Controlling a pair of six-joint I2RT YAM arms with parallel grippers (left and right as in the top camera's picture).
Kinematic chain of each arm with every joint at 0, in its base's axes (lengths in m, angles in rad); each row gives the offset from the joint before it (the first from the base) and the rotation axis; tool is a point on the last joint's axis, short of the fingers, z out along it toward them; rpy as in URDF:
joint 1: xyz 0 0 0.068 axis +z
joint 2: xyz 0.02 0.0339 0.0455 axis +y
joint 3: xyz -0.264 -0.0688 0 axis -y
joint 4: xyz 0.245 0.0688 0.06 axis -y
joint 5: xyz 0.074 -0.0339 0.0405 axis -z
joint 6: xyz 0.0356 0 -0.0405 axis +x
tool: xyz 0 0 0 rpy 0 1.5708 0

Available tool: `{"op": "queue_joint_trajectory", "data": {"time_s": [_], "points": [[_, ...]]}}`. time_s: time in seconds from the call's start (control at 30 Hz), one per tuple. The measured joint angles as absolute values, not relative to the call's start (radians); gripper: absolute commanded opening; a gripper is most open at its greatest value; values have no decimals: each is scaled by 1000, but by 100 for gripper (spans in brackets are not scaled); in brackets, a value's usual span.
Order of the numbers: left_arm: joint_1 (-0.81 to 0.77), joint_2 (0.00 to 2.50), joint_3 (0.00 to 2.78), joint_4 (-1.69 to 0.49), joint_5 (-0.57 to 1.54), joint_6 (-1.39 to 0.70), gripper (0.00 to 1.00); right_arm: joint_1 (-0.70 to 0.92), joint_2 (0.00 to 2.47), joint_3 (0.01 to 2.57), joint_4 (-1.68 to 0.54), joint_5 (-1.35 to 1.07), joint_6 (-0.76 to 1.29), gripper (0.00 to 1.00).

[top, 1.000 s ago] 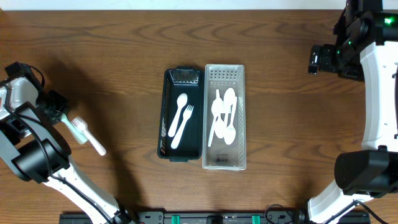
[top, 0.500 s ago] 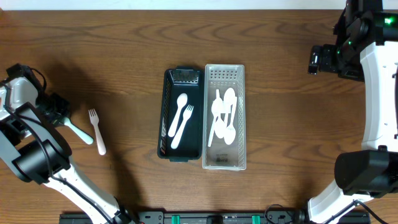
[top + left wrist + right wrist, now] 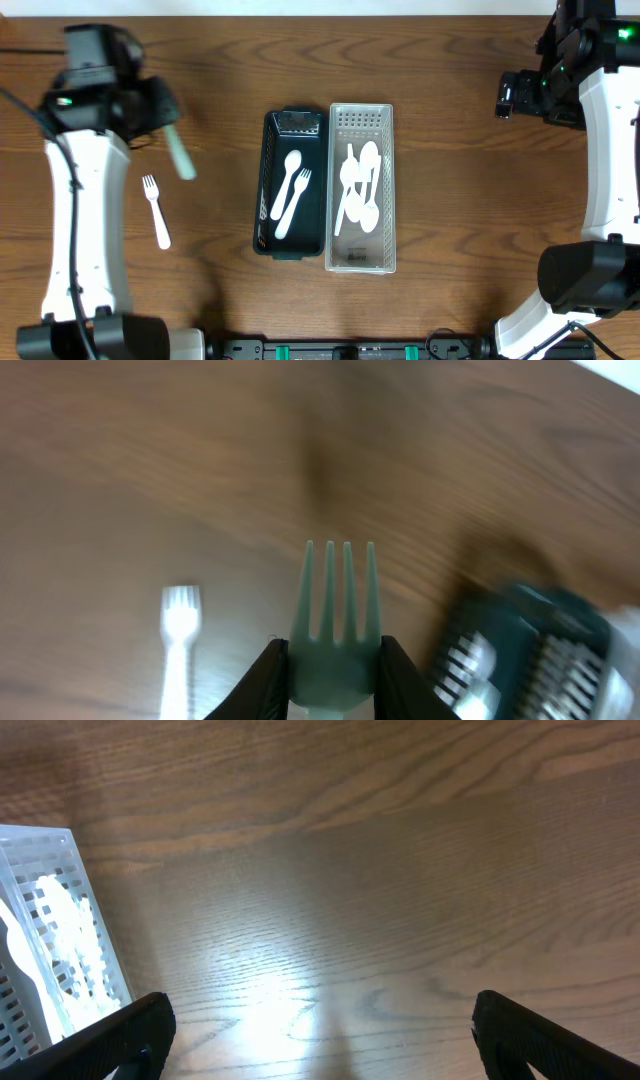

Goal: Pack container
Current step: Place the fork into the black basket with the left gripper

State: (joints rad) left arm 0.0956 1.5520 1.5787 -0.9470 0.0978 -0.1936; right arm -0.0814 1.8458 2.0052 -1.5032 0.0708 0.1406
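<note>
As seen from overhead, the left gripper [image 3: 162, 122] pinches a pale green plastic fork [image 3: 181, 158] above the brown wooden table [image 3: 450, 200], left of the dark green slotted plastic tray [image 3: 294, 122], whose long axis runs toward the robot. The tray lies to the fork's right; the left arm is much the nearer. A white plastic fork [image 3: 155, 210] lies loose on the table, nearer the robot.

Left wrist: jaws pressed on the green fork's neck, tines forward.

Right wrist: the right gripper [image 3: 320, 1020] stands spread wide, empty, with the clear perforated plastic basket [image 3: 60, 920] at left.

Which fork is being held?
The green fork, in the left end effector; the loose white fork on the table and the packed white fork in the dark tray aren't.
</note>
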Motion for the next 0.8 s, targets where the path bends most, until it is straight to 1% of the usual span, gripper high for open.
{"op": "queue_joint_trajectory", "data": {"time_s": [0.17, 0.4, 0.53, 0.8], "points": [[-97, 1551, 1579, -968, 101, -182, 6, -82, 1846, 2005, -1504, 71, 141, 98], [-289, 1628, 1579, -997, 102, -183, 6, -82, 1846, 2005, -1507, 71, 141, 98], [-359, 1723, 1578, -1006, 102, -187, 6, -81, 1846, 2005, -1509, 71, 141, 98], [-413, 1946, 1577, -1005, 102, -216, 6, -82, 1846, 2005, -1515, 71, 136, 99]]}}
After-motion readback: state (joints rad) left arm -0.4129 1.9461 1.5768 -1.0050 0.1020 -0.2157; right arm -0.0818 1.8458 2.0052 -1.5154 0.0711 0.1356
